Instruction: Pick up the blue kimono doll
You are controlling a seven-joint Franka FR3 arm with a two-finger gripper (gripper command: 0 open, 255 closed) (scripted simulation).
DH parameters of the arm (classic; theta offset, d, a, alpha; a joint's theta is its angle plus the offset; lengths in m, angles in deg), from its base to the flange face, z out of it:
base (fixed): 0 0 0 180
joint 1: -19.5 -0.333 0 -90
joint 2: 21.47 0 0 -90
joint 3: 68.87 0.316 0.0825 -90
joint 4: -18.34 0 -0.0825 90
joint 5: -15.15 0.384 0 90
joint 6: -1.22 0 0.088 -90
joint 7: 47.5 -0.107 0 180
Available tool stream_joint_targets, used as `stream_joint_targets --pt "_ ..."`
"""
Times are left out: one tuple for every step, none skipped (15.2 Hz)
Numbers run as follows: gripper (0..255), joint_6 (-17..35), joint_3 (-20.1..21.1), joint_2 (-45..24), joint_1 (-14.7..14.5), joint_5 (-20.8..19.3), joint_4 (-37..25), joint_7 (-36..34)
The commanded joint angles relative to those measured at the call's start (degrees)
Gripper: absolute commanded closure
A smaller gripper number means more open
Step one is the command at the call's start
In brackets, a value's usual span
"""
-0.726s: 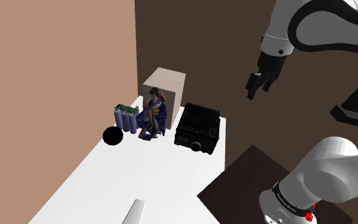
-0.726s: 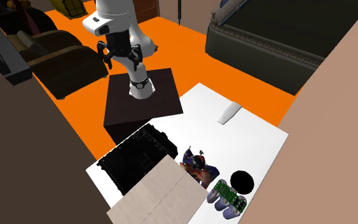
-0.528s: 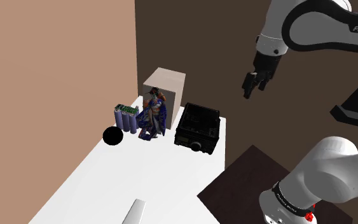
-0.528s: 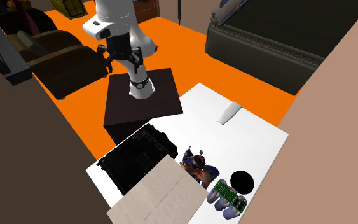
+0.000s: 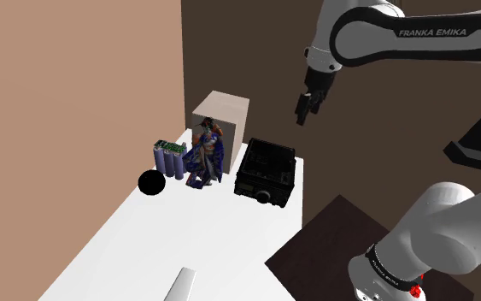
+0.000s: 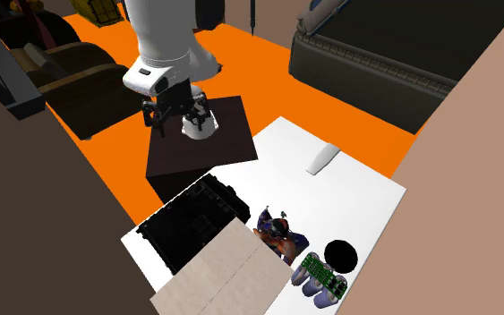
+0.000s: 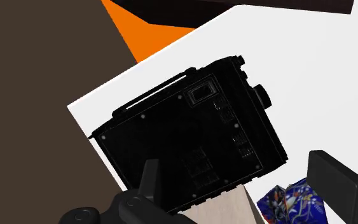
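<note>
The blue kimono doll [image 5: 204, 155] stands upright at the back of the white table [image 5: 187, 231], between a pack of grey cylinders [image 5: 168, 159] and a black radio-like box [image 5: 266, 171]. In the second exterior view the doll [image 6: 278, 234] is beside the beige box [image 6: 223, 282]. My gripper [image 5: 302, 109] hangs high in the air, above and to the shoulder view's right of the doll, over the black box. In the wrist view its fingers [image 7: 152, 181] stand apart, open and empty. The doll's blue robe [image 7: 292, 202] shows far below, near the gripper's other finger.
A beige box [image 5: 221, 115] stands behind the doll against the wall. A black ball [image 5: 151, 182] lies beside the cylinders. A flat white object [image 5: 181, 284] lies near the table's front edge. The dark stand [image 6: 200, 143] sits on an orange floor [image 6: 268, 63].
The arm has swung toward the shoulder view's left, carrying the gripper from beside the table to above the black box. The fingers remain apart. Nothing on the table moved.
</note>
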Motion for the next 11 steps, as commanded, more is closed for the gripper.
stream_joint_targets --pt "0 2.12 -0.51 -3.73 -0.88 0.43 -2.15 3.13" --pt "0 3.02 -0.67 -5.75 -1.32 0.72 -3.49 4.58" --pt "0 3.84 -0.78 -7.75 -1.73 1.05 -4.89 6.05" --pt "0 4.59 -0.88 -9.75 -2.15 1.41 -6.34 7.50" --pt "0 5.28 -0.92 -11.73 -2.54 1.79 -7.84 8.95" --pt "0 5.89 -0.92 -13.70 -2.91 2.19 -9.39 10.40" --pt "0 6.43 -0.90 -15.66 -3.27 2.60 -10.98 11.84" --pt "0 6.91 -0.83 -17.61 -3.61 3.02 -12.63 13.27" --pt "0 7.32 -0.73 -19.54 -3.95 3.45 -14.33 14.68" --pt "0 7.66 -0.60 -21.46 -4.27 3.88 -16.07 16.07" --pt "0 7.94 -0.44 -23.37 -4.58 4.30 -17.86 17.45"
